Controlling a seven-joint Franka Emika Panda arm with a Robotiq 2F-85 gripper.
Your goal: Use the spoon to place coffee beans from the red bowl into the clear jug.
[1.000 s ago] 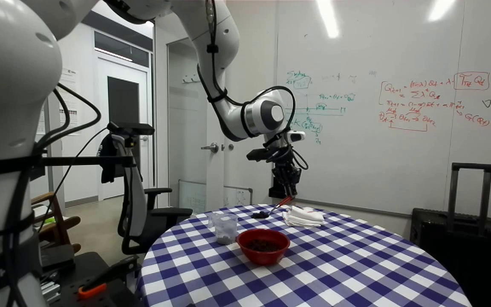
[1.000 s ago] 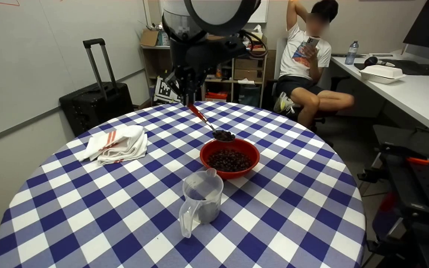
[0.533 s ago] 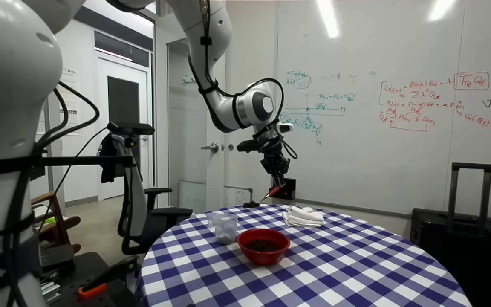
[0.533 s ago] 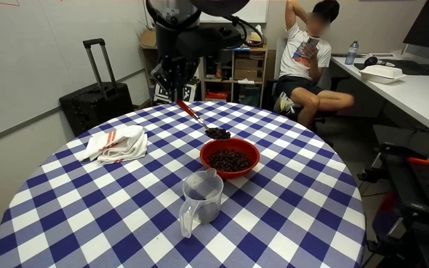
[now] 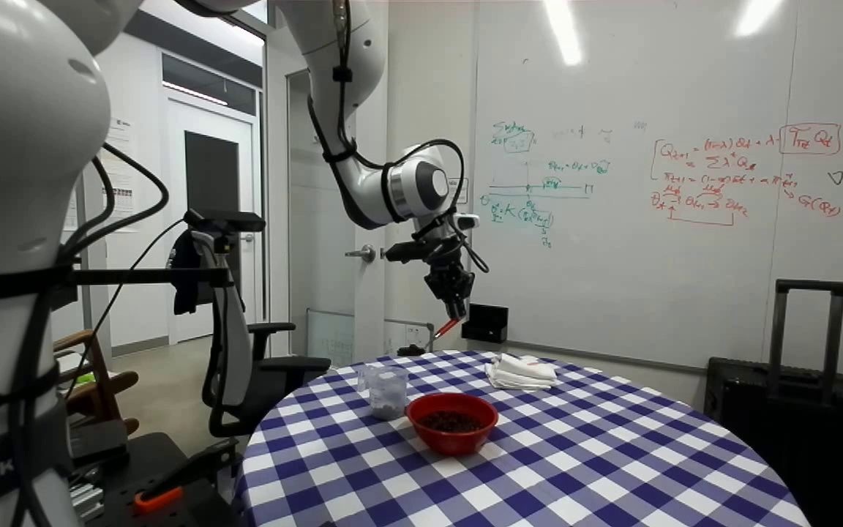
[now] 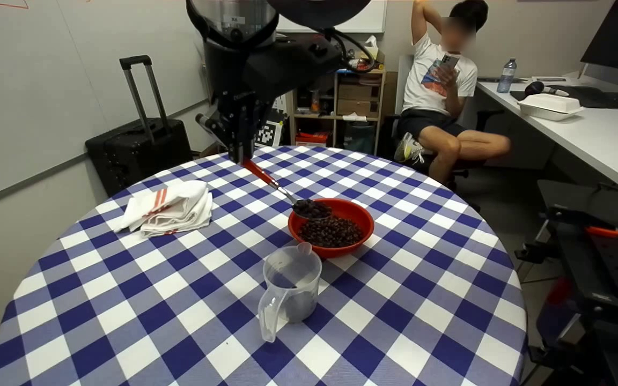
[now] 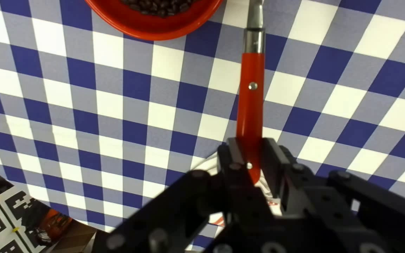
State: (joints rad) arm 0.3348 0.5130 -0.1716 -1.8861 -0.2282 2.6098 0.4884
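My gripper (image 7: 250, 142) is shut on the red handle of the spoon (image 7: 251, 95). In an exterior view, the spoon (image 6: 260, 172) slants down from the gripper (image 6: 243, 158), its head heaped with dark coffee beans (image 6: 311, 209). It is held in the air above the table; its head is out of the wrist view. The red bowl (image 6: 336, 252) holds many beans; its edge shows in the wrist view (image 7: 156, 31), left of the spoon. The clear jug (image 6: 301, 305) stands upright beside the bowl, also in an exterior view (image 5: 387, 391); its contents are hard to tell. It is out of the wrist view.
A folded white towel (image 6: 172, 212) lies on the round table with the checked cloth (image 6: 180, 311). A black suitcase (image 6: 142, 153) stands by the whiteboard. A person (image 6: 443, 80) sits behind, beyond the table.
The gripper has moved left with the loaded spoon in both exterior views. The spoon head has shifted left in both. The bowl, jug and towel have not moved.
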